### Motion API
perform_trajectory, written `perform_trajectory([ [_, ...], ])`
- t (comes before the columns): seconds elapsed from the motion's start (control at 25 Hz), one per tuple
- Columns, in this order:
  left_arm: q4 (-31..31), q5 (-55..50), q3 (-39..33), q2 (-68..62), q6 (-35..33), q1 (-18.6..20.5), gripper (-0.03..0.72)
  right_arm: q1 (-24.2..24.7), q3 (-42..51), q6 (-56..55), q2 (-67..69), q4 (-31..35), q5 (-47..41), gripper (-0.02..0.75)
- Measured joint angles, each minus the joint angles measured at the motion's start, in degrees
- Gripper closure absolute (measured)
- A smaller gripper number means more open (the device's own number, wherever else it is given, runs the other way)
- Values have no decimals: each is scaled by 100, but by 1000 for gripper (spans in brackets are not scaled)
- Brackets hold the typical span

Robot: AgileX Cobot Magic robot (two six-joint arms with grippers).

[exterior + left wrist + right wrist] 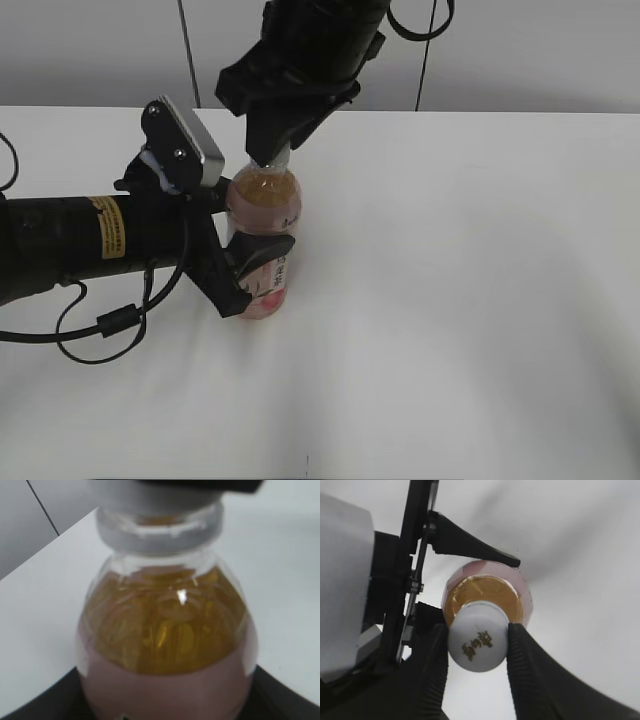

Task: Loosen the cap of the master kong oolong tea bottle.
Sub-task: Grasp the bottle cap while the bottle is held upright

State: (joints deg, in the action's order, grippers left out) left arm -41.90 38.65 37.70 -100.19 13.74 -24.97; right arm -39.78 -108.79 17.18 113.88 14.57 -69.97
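Note:
The master kong oolong tea bottle [266,236] stands upright on the white table, amber tea above a pink label. It fills the left wrist view [167,635]. My left gripper [258,272] is shut on the bottle's middle from the left. My right gripper [272,152] reaches down from above and is shut on the white cap [478,639], which bears a dark mark on top. In the right wrist view the two ribbed fingers [477,647] press the cap from both sides. In the exterior view the cap is hidden by the right fingers.
The white table [470,300] runs wide to the right and front of the bottle. A grey wall [560,50] stands behind the table's far edge. My left arm lies across the table's left side with a loose black cable [105,325].

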Motion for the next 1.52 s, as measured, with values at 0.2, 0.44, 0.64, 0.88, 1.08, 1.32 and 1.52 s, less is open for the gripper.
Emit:
perform_trajectory([
  [0.2, 0, 0, 0, 0, 0, 0, 268, 0, -2, 1067, 0, 0, 0, 459],
  [0.44, 0, -6, 0, 0, 0, 0, 268, 0, -12, 2226, 0, -46, 0, 462],
  [0.64, 0, -6, 0, 0, 0, 0, 268, 0, -12, 3325, 0, -61, 11, 462],
  [0.88, 32, -17, 0, 0, 11, 0, 268, 0, -12, 5029, 0, -33, 89, 465],
  [1.08, 39, -22, 0, 0, 14, 5, 268, 5, -12, 6904, 0, 78, 117, 465],
  [1.32, -26, -27, 0, 0, 14, 16, 268, 16, -12, 9276, 0, 439, 94, 465],
  [1.52, -41, -27, 0, 0, 14, 16, 268, 16, -12, 10489, 0, 435, 53, 465],
])
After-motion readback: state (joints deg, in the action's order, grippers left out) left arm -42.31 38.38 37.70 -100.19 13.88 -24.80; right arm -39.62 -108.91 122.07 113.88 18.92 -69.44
